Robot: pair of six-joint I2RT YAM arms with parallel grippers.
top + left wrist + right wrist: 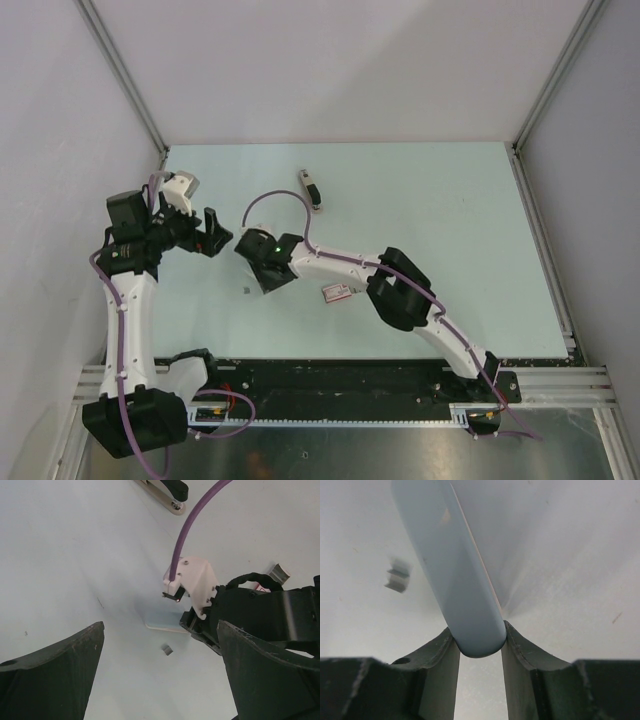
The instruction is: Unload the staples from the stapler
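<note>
the stapler [311, 189] lies far centre, well apart from both our arms. our right gripper [479, 640] pinches a pale blue bar [455, 570]; our left gripper [160, 680] gapes wide. one small staple clump [166, 650] lies beside the bar, so unloading seems partly done.

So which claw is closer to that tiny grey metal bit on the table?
Right. The right gripper, clamped on a pale blue bar, stands just beside the metal bit; the left gripper hovers open farther off, toward the left wall.
</note>
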